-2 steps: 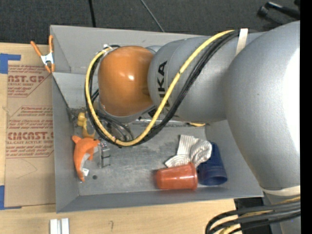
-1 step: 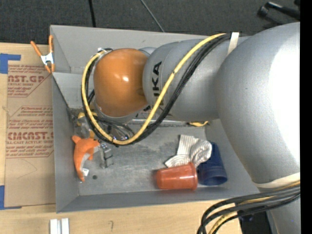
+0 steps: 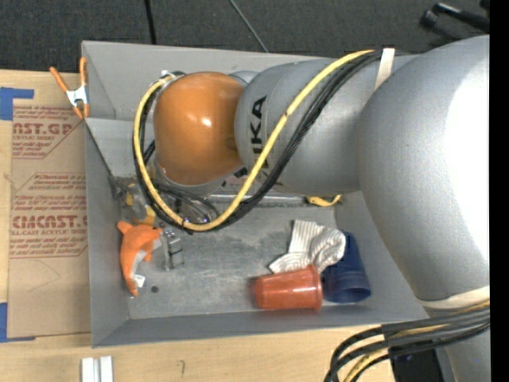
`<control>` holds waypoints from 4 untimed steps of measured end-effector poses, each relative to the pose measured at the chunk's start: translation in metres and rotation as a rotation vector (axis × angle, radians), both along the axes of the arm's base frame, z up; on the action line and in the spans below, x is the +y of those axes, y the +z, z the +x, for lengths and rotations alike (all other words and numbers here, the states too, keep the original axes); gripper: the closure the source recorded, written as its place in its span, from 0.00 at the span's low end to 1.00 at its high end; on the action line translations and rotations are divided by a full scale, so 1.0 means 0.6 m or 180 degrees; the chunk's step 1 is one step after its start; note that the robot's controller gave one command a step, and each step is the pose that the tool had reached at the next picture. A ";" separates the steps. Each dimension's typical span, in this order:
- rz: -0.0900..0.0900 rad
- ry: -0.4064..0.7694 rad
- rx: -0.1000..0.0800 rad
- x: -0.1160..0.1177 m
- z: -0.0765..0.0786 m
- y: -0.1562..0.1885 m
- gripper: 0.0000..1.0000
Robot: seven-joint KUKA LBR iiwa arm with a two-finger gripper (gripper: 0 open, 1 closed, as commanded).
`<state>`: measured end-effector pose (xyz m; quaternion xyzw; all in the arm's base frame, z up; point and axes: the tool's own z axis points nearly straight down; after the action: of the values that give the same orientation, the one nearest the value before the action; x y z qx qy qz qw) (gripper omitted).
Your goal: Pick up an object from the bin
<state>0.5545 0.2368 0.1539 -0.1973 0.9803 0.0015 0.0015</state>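
Grey metal bin (image 3: 106,237), contents and state, left to right.

1. Orange soft toy (image 3: 132,249), fish-like, with a pale mark near its lower end. It lies lengthwise along the left wall on the bin floor. Not lifted.

2. Claw (image 3: 170,253), low in the left part of the bin, just beside the orange toy on its right and at or close to the floor. Most of it is hidden under the arm's orange wrist cover (image 3: 195,126) and the cable loop. Whether it is spread or closed cannot be told. Nothing is seen gripped in it.

3. White ribbed cloth (image 3: 312,245), crumpled, right of centre. It rests against the two cups listed below.

4. Red-orange cup (image 3: 288,290), on its side near the front wall and touching the cloth.

5. Dark blue cup (image 3: 347,275), on its side just right of the red one and partly under the cloth.

Progress, judged: approach made, pick not done. All four things rest on the floor. The toy, nearest the claw, is the likely candidate. Gripping and lifting remain.
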 end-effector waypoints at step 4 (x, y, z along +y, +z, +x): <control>0.0001 0.0955 -0.0002 0.013 0.037 -0.139 1.00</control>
<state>0.5766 0.2443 0.0707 -0.3416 0.9398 0.0017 0.0016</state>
